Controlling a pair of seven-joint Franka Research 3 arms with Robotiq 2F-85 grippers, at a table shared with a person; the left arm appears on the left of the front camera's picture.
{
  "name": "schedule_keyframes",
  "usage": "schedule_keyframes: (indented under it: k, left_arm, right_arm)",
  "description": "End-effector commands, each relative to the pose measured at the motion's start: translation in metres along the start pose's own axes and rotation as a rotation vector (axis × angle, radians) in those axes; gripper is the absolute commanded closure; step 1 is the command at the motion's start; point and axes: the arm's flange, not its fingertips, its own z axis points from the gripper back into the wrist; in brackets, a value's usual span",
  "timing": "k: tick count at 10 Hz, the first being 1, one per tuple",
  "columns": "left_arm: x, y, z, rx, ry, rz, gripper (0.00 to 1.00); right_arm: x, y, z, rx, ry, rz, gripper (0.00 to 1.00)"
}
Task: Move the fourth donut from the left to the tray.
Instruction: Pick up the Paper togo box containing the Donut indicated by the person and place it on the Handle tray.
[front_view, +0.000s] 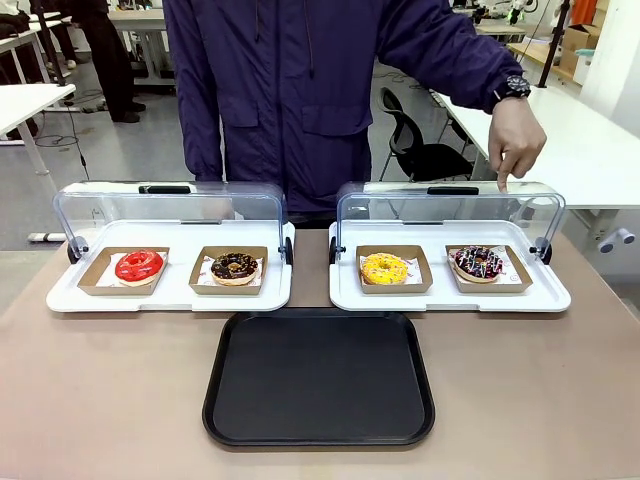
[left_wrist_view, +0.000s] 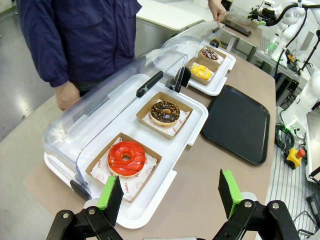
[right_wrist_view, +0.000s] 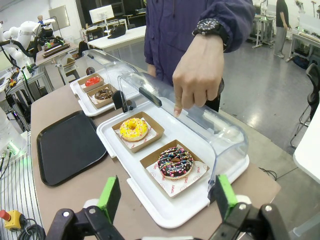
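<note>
progress: nothing moved yet | fourth donut (right_wrist_view: 175, 162) in its holder (right_wrist_view: 150, 161), worktop's far right | tray (front_view: 320, 380) bare | left pincer (left_wrist_view: 170, 187), right pincer (right_wrist_view: 166, 192): both spread wide, empty

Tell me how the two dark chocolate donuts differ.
The dark chocolate ring donut with pink and white sprinkles has colourful topping; the dark chocolate ring donut with tan crumbs has pale bits. The sprinkled one lies rightmost of four, the crumbed one second from left. A person's hand points at the clear domed lid behind the sprinkled one, not the crumbed one. Both sit in brown cardboard holders.
</note>
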Motion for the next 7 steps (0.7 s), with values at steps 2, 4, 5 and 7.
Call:
schedule_keyframes:
  k: [2,4,5,7]
  left_arm:
    - [0.001,-0.001,0.002,-0.011,0.010,-0.005,0.00]
    - [0.001,-0.001,0.002,-0.011,0.010,-0.005,0.00]
    - [0.001,-0.001,0.002,-0.011,0.010,-0.005,0.00]
    - [0.001,-0.001,0.002,-0.011,0.010,-0.005,0.00]
  right_arm:
    - [0.002,0.000,0.000,0.005,-0.006,0.007,0.00]
    - [0.012,0.004,-0.013,0.047,0.058,0.068,0.00]
    - [0.023,0.006,-0.029,0.080,0.120,0.129,0.00]
    - [0.036,0.013,-0.063,0.129,0.253,0.243,0.00]
